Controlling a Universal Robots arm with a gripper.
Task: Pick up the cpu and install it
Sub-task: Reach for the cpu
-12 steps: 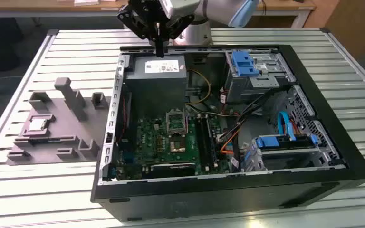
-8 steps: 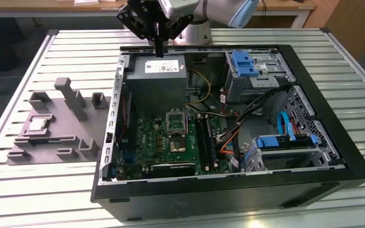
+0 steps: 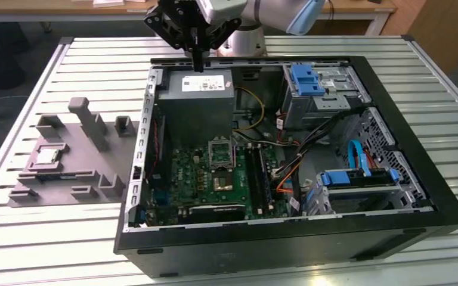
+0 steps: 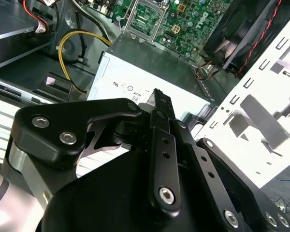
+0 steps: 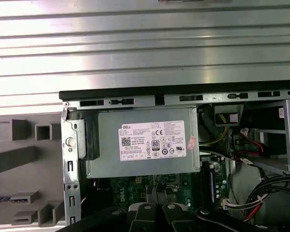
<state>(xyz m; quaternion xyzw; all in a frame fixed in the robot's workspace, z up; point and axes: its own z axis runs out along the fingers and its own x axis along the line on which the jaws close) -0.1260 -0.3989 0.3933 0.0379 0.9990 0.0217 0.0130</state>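
Robot gripper (image 3: 200,65) hangs over the grey power supply (image 3: 201,101) at the far edge of the open computer case (image 3: 404,233). From what I see, its fingers are drawn narrow with nothing between them. The cpu (image 3: 48,156) lies in the grey tray (image 3: 78,170) on the slatted table (image 3: 440,77), at the exterior view's left, well apart from the gripper.

Slatted metal table with a case and a tray.
The pale ribbed table (image 3: 54,238) spans the exterior view. An open black computer case (image 3: 293,244) sits on its slats from centre to right of the frame, and a grey plastic tray (image 3: 86,161) of upright blocks lies flat at middle left, just beside the case.
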